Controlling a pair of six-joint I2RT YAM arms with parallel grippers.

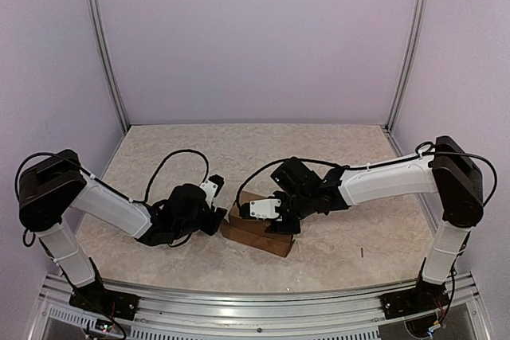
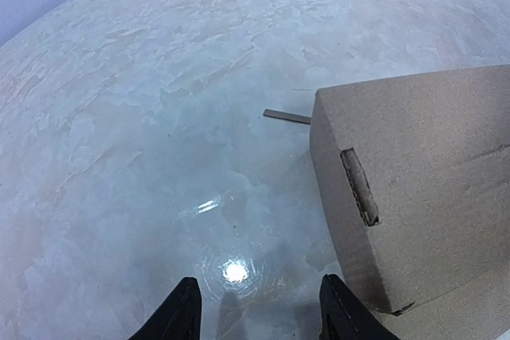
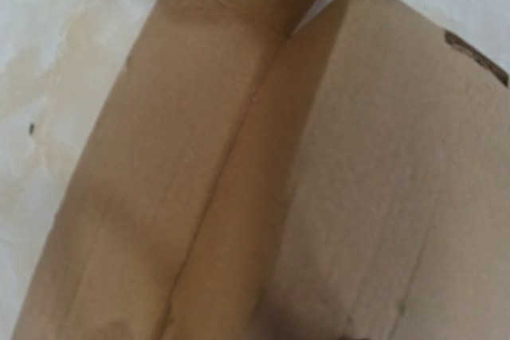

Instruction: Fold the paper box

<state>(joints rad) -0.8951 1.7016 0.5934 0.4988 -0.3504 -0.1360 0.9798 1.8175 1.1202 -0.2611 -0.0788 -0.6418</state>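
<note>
While the paper box (image 1: pixel 259 228) sits half-formed toward six o'clock on the bench (image 1: pixel 351 157), the left hand (image 2: pixel 259 312) hovers open and empty at its nine o'clock and the right hand (image 1: pixel 277 212) crowds it from three o'clock, its grip impossible to tell, so I would brace one wall and crease squarely along the score.

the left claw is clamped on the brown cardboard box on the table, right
No. The left claw is not clamped on the box: it stands open and empty beside it, over the bare table. The left wrist view shows this.
</note>
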